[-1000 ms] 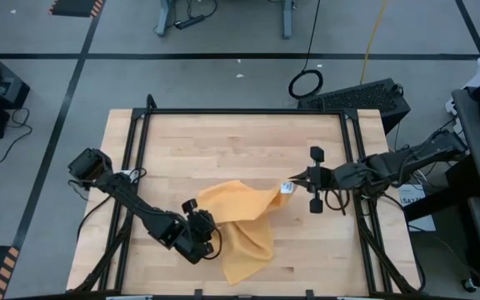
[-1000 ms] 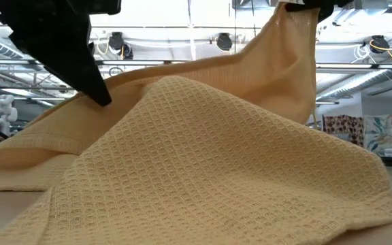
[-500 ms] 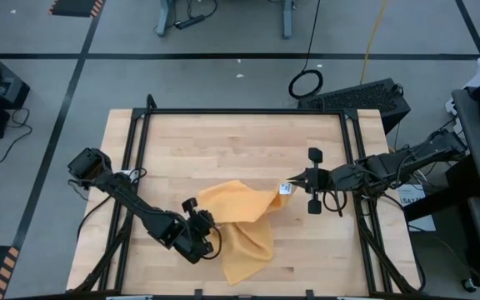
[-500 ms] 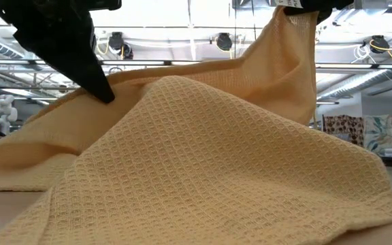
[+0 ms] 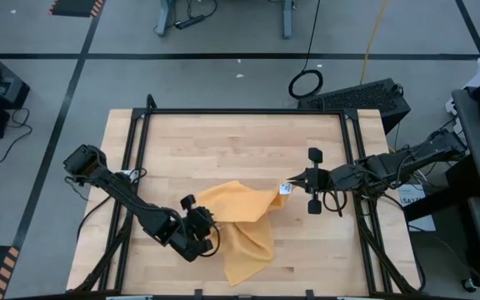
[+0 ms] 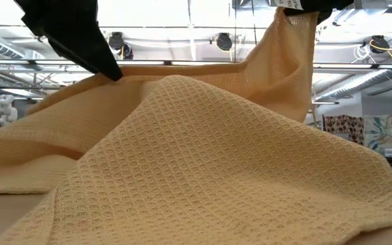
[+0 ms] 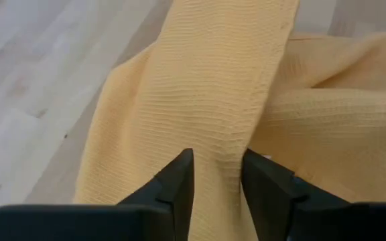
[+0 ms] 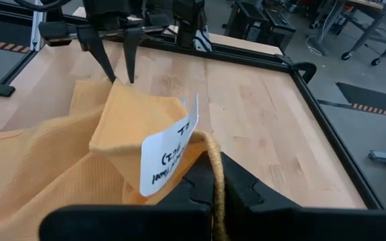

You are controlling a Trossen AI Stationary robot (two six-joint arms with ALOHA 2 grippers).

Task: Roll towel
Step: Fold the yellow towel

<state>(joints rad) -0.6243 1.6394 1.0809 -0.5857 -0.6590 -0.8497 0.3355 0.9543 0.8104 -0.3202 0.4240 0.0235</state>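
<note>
The mustard-yellow towel (image 5: 242,227) lies crumpled at the table's near middle, its near end (image 5: 244,265) flat on the wood. My left gripper (image 5: 209,223) is at its left edge, part open about a raised ridge of cloth (image 7: 216,161). My right gripper (image 5: 293,185) is shut on the far right corner, where the white tag (image 8: 169,150) hangs. In the low view the towel (image 6: 203,170) slopes up to that corner (image 6: 291,41). My left gripper has a raised fold at the towel's left edge (image 7: 220,175) between its two parted fingers (image 7: 178,182), slanting down from the table's left. That edge (image 6: 124,76) is lifted off the table. My right gripper pinches the tagged corner (image 8: 203,144) between its shut fingers, nearly level from the table's right. The corner is held high and the cloth hangs from it to the table.
Bare wood (image 5: 240,150) fills the far half of the table. Black frame rails (image 5: 240,112) run along the far edge and both sides. A big dark box (image 5: 357,96) lies on the floor past the far right corner.
My left gripper has risen a little, and the towel's left edge has come up with it. The tagged corner and the near end have stayed where they were.
</note>
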